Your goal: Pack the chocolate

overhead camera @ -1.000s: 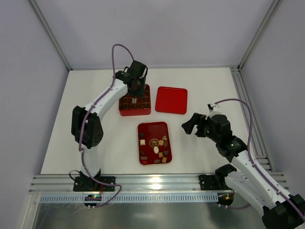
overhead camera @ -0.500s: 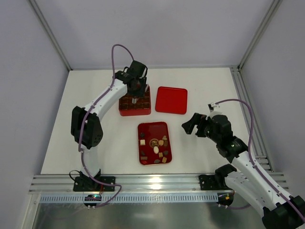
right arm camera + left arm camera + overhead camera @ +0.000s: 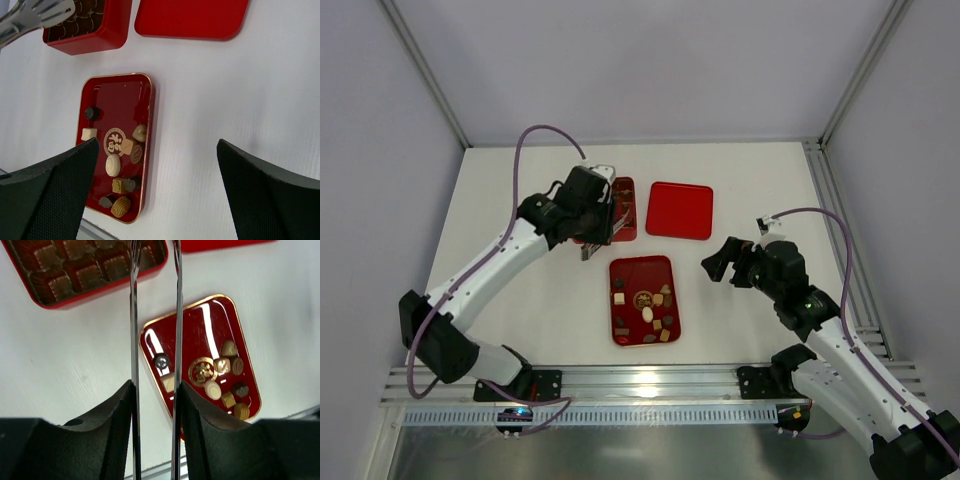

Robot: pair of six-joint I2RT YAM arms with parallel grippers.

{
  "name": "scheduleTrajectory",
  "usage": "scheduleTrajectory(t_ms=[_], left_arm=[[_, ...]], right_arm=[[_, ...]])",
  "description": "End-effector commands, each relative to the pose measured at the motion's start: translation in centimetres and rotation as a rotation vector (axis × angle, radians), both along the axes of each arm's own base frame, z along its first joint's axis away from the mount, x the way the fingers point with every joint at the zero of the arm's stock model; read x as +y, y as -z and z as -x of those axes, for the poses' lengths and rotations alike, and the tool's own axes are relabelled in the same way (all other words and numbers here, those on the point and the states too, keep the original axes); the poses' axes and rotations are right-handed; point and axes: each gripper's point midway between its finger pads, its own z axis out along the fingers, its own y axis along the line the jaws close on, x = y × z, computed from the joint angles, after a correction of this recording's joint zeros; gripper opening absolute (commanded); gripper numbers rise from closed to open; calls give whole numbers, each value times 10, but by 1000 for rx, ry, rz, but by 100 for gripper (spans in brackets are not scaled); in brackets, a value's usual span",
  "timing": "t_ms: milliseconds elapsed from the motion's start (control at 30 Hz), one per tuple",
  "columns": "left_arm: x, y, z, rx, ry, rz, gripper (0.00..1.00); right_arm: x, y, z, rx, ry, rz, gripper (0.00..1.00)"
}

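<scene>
Several small chocolates (image 3: 647, 306), dark, tan and cream, lie in a flat red gold-rimmed tray (image 3: 640, 263). They also show in the left wrist view (image 3: 220, 375) and right wrist view (image 3: 122, 155). My left gripper (image 3: 592, 232) (image 3: 156, 385) is shut on metal tongs (image 3: 134, 315). It holds them over the near part of the red grid box (image 3: 626, 205), and no piece shows between the blades. My right gripper (image 3: 716, 263) (image 3: 157, 142) is open and empty above bare table, right of the tray.
The red grid box (image 3: 85, 270) (image 3: 95, 35) holds brown paper cups and is partly hidden by my left arm in the top view. A flat red lid (image 3: 680, 210) (image 3: 192, 17) lies right of the box. Aluminium rails (image 3: 640, 385) edge the table's near side.
My left arm has swung back, bringing the tongs toward the near side, their tips still over the box. The right arm has not moved.
</scene>
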Motion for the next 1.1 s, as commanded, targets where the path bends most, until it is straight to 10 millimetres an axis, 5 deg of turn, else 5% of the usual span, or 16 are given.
scheduleTrajectory(t_ms=[0, 300, 533, 767, 1067], left_arm=[[-6, -3, 37, 5, 35, 13, 40], [-25, 19, 118, 59, 155, -16, 40], [-53, 31, 154, 92, 256, 12, 40], [-69, 38, 172, 110, 309, 5, 40], [-68, 49, 169, 111, 292, -56, 40]], right_arm=[[3, -13, -6, -49, -4, -12, 100], [2, -13, -3, -50, 0, -25, 100], [-1, -14, -1, -51, 11, -22, 100], [-2, -14, 0, -49, 16, -18, 100], [-2, -14, 0, -50, 15, -16, 100]])
